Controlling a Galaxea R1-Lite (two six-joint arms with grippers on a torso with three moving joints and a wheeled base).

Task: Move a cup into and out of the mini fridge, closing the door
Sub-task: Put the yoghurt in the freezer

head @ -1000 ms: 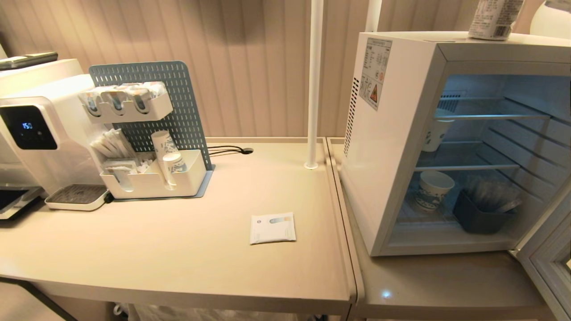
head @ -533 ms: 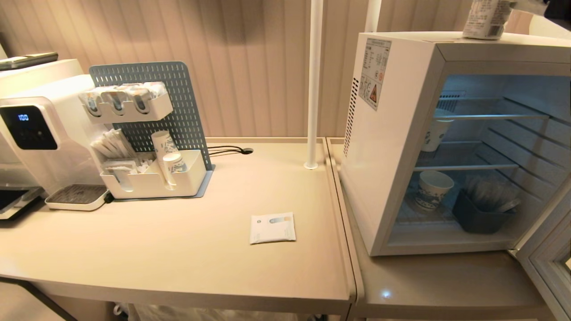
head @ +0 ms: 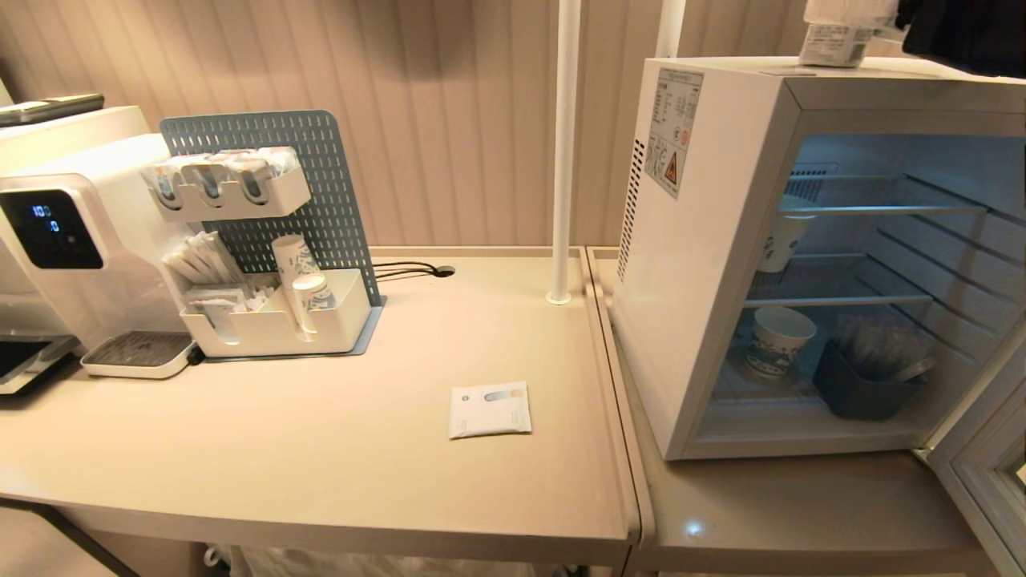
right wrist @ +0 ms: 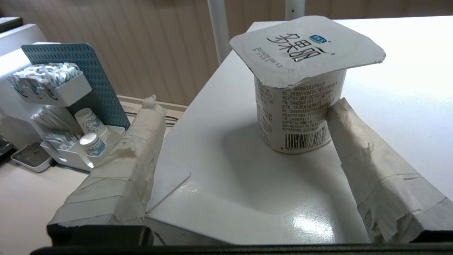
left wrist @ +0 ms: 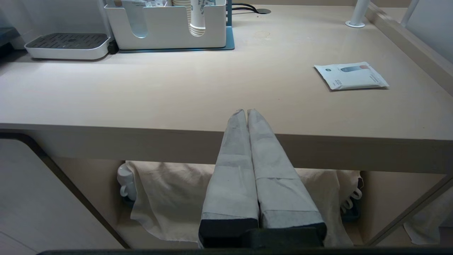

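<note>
A white yogurt cup (right wrist: 300, 88) with a foil lid stands upright on top of the mini fridge (right wrist: 219, 170). My right gripper (right wrist: 246, 106) is open around it. One taped finger (right wrist: 348, 131) touches the cup's side and the other finger (right wrist: 141, 134) stands well clear of it. In the head view the cup (head: 838, 36) sits at the top edge on the mini fridge (head: 705, 240), with my dark right arm (head: 962, 32) beside it. The door (head: 986, 473) hangs open at the lower right. My left gripper (left wrist: 246, 111) is shut and empty, low before the table's front edge.
Inside the fridge are a paper cup (head: 776, 340), another paper cup (head: 781, 240) on the shelf above, and a dark bin (head: 862, 393). On the table (head: 321, 449) lie a white packet (head: 490, 410), an organiser rack (head: 272, 320) and a water dispenser (head: 72, 240). A white pole (head: 565, 152) rises beside the fridge.
The cup has shifted left along the fridge top in the head view. My right arm has come into view at the top right. The left gripper has not moved.
</note>
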